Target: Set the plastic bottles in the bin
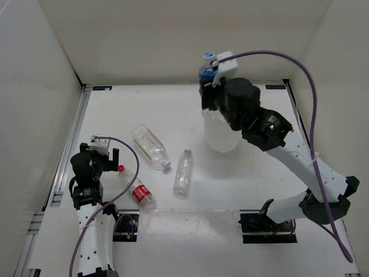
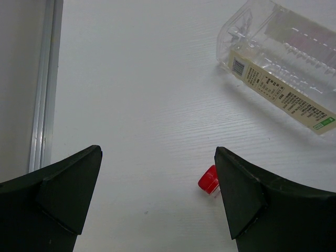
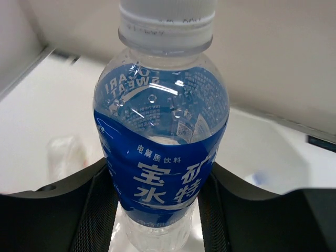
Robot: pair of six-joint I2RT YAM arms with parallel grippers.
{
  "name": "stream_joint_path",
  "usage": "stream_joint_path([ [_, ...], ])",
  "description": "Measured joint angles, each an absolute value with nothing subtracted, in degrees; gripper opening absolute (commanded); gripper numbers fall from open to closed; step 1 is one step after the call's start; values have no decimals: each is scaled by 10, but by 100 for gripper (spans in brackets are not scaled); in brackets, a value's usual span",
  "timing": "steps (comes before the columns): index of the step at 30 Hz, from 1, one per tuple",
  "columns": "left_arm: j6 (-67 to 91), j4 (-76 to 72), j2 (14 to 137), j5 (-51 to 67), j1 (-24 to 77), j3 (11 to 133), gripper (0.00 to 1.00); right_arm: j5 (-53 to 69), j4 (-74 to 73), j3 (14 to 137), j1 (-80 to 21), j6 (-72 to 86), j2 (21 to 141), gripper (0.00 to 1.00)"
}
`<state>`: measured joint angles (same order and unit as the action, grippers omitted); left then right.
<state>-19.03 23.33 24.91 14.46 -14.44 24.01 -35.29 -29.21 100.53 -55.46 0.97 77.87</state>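
Observation:
My right gripper (image 1: 209,86) is shut on the blue-labelled bottle (image 1: 205,72) and holds it upright, cap up, above the far rim of the white bin (image 1: 222,135). In the right wrist view the bottle (image 3: 163,157) sits between the black fingers (image 3: 100,210). My left gripper (image 1: 102,156) is open and empty, low over the table at the left. The red-capped, red-labelled bottle (image 1: 136,188) lies just right of it. Its red cap (image 2: 208,180) shows beside my right finger (image 2: 247,199). Two clear bottles lie mid-table, a wide one (image 1: 149,146) and a slim one (image 1: 183,172).
The wide bottle with its beige label (image 2: 283,79) lies ahead and to the right of my left gripper. A metal rail (image 1: 69,150) runs along the table's left edge. White walls close the table on the left, back and right. My right arm hides part of the bin.

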Motion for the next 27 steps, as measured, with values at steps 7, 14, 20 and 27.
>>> stream_joint_path([
  [7, -190, 235, 244, 145, -144, 240, 100, -396, -252, 1004, -381, 37, 801, 8],
  [14, -190, 235, 244, 145, -144, 239, 100, -346, -277, 916, -301, 120, 805, 55],
  [20, -190, 240, 243, 142, -144, 227, 100, -274, -304, 893, -289, 144, 811, 98],
  [27, -237, 267, 249, 146, -144, 232, 100, -254, -316, 900, -315, 135, 810, 99],
])
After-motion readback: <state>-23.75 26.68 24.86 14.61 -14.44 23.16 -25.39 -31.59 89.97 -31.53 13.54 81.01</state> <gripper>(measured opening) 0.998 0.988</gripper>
